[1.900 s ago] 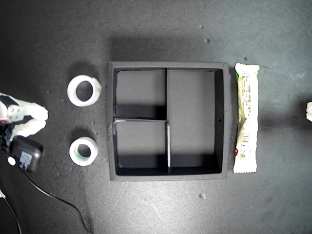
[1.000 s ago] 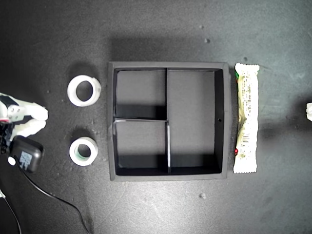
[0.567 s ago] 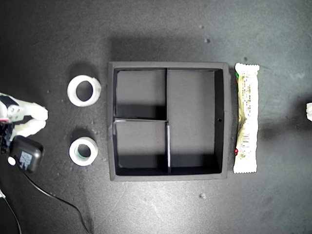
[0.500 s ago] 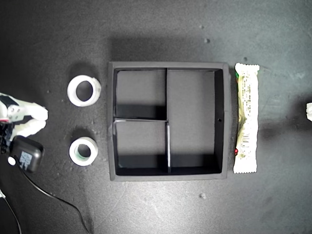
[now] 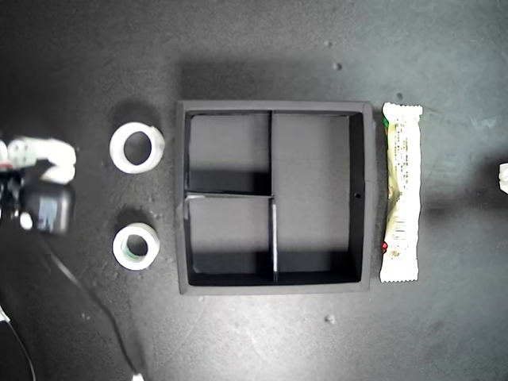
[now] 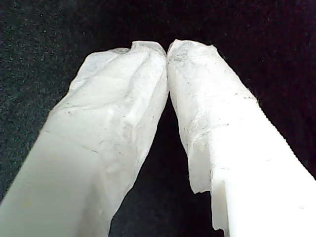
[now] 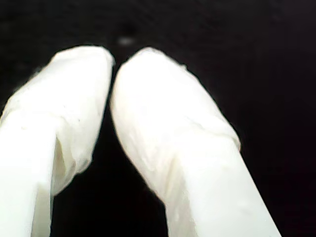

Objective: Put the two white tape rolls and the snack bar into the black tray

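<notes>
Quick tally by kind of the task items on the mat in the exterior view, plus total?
White tape rolls: 2, the plain white roll and the roll with a greenish core, both outside the tray
Snack bar: 1, outside the tray
Black tray: 1, all compartments bare
Total: 4
</notes>
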{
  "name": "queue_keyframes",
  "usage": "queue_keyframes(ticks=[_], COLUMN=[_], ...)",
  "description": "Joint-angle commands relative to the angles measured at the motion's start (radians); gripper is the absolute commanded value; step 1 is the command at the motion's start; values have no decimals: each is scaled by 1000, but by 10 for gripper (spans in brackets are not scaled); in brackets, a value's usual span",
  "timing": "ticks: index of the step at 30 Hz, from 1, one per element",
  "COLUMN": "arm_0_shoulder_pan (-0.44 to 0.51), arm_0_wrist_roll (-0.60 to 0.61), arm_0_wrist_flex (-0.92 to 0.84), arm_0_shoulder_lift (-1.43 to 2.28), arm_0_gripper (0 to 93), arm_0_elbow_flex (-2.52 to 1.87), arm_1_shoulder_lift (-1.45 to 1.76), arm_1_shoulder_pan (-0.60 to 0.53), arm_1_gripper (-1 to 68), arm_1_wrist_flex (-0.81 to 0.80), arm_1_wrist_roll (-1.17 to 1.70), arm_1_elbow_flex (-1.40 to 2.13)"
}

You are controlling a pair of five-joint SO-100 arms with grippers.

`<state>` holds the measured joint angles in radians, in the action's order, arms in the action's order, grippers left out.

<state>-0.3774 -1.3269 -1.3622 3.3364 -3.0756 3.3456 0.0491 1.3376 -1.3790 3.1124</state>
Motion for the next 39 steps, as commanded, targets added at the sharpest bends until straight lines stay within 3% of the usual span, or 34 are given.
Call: queue_keyframes(ticks=[1, 4, 7, 19, 21, 26, 27, 29, 34, 39], arm_0_shoulder_pan=[-268, -388, -446, -483, -371, 71, 152, 290, 615, 663], arm_0_wrist_roll=[23, 23, 23, 31, -26, -304, -365, -554, -755, -514], arm_0_wrist_flex=[-32, -32, -32, -26, -31, 3, 11, 12, 38, 192], arm_0_shoulder_lift=[57, 57, 57, 60, 58, 49, 49, 49, 48, 46], arm_0_gripper=[3, 3, 3, 3, 4, 112, 105, 1, 0, 0], arm_0_elbow_flex=[-63, -63, -63, -63, -63, -63, -63, -63, -63, -41], arm_1_shoulder_lift=[3, 3, 3, 3, 3, 3, 3, 3, 3, 3], arm_1_shoulder_pan=[18, 31, 29, -21, -21, 14, 32, 71, 120, 130], arm_1_gripper=[-1, -1, -1, -2, -3, -4, -4, -4, -5, -6], arm_1_wrist_flex=[2, -5, -11, -18, -18, -101, -129, -164, -258, -356], arm_1_wrist_roll=[-3, -3, -3, -41, -46, -80, -91, -163, -350, -485], arm_1_elbow_flex=[12, 12, 12, 12, 12, 12, 12, 12, 12, 12])
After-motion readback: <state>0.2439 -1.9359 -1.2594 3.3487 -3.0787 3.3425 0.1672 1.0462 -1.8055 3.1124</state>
